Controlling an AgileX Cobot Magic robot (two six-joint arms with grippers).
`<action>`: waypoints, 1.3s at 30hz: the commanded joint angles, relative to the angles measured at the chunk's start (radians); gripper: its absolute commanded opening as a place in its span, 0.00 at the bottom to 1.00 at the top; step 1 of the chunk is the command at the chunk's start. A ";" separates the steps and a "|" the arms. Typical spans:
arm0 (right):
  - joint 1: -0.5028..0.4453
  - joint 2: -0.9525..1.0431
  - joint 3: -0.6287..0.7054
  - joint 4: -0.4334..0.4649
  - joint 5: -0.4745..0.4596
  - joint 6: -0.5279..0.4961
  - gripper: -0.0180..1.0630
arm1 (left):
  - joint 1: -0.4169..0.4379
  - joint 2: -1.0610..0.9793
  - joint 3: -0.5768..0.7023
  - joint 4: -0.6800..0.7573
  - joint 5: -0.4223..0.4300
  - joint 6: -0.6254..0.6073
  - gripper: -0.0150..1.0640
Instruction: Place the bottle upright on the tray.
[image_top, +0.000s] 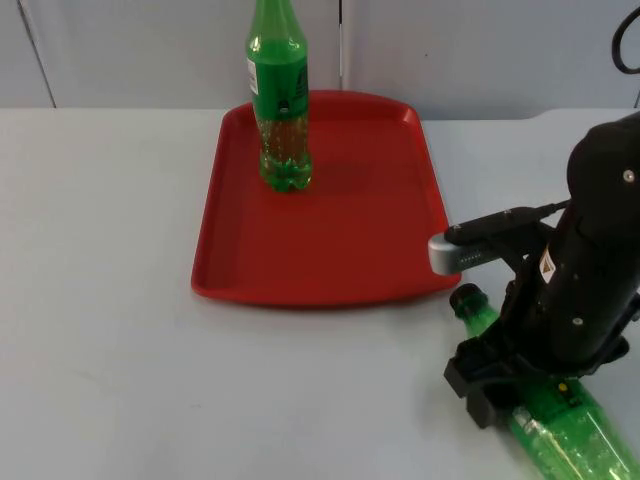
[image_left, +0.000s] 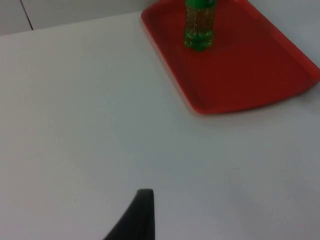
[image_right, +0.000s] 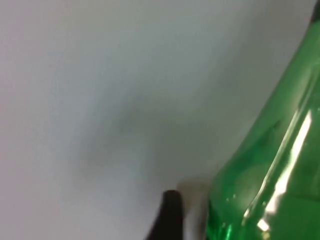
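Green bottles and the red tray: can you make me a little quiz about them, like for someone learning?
1. True or false: the green plastic bottle standing upright is on the red plastic tray.
2. Where is the second green plastic bottle lying on its side? A) on the tray B) on the white table beside the tray's corner C) lifted in the air
3. Fill in: the right hand is down over the lying bottle, near its ____.

Key:
1. True, it stands near the tray's far edge.
2. B.
3. Middle. The black cap points towards the tray. The left hand waits over bare table.
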 joint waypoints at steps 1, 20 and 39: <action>0.006 0.010 0.006 0.004 0.011 0.007 0.48 | -0.006 -0.003 0.004 -0.002 -0.002 -0.004 0.99; 0.006 -0.082 0.006 0.001 0.064 0.039 0.02 | -0.006 -0.003 0.004 -0.002 -0.002 -0.004 0.99; 0.004 -0.563 -0.010 -0.072 -0.038 0.023 0.02 | -0.006 -0.003 0.004 -0.002 -0.002 -0.004 0.99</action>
